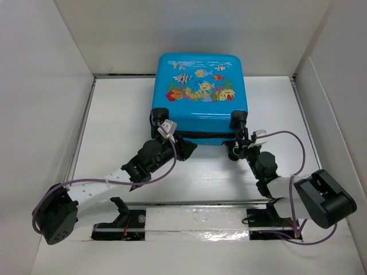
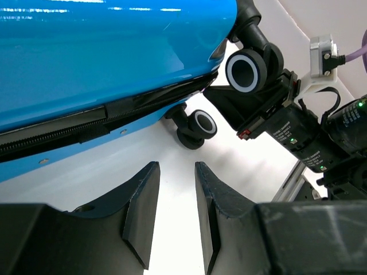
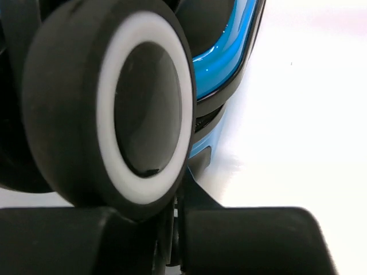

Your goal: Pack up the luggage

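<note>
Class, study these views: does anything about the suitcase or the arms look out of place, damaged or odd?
Nothing looks spilled or damaged. The luggage lies flat. The only oddity is that the right hand sits shut, close beside a near-corner wheel, with no grip visible.

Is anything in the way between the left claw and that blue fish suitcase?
Nothing visible does. The left gripper points along the luggage near its zipper seam, with only white table between them.
</note>
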Tool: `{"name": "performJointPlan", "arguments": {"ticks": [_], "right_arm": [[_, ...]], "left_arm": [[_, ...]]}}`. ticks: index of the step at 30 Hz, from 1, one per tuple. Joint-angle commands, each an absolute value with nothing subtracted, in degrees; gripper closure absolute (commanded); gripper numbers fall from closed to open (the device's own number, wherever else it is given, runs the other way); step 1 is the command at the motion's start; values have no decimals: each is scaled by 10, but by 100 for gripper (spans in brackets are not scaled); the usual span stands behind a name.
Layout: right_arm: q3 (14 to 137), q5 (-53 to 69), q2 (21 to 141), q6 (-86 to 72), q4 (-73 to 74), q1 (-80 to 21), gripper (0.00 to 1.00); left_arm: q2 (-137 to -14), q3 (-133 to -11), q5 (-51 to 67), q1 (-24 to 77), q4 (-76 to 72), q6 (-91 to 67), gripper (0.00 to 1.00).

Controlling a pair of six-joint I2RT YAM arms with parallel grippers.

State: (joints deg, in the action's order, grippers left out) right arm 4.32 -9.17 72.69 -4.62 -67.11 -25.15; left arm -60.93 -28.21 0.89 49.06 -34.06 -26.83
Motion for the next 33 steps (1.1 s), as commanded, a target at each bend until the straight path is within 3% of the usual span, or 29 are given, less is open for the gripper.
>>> {"name": "performJointPlan", "arguments": {"ticks": [1, 9, 13, 19, 22, 23, 25, 27, 28, 33], "right_arm": [[76, -41, 745, -42, -828, -250, 100], [26, -54, 767, -81, -900, -322, 100], [6, -165, 732, -92, -857, -421, 100], [-29, -245, 672, -112, -821, -428, 100], [-24, -254, 607, -125, -721, -412, 100], [-21, -268, 566, -148, -689, -404, 100], [-21, -297, 520, -167, -600, -385, 100], [-17, -305, 443, -199, -503, -362, 85], [-13, -312, 415, -213, -467, -356, 68], [-2, -320, 255, -272, -237, -338, 48]], "left_arm": [[-591, -271, 7, 493, -374, -265, 73], [-666, -287, 46, 510, -441, -280, 71], [-731, -358, 70, 510, -457, -271, 69], [-764, -379, 89, 510, -475, -277, 69], [-769, -369, 122, 510, -508, -285, 57], [-772, -369, 133, 510, -518, -288, 46], [-791, -384, 163, 510, -533, -294, 36], [-818, -403, 182, 510, -528, -294, 30], [-828, -424, 197, 510, -527, -294, 30], [-895, -482, 231, 510, -536, -313, 29]]}}
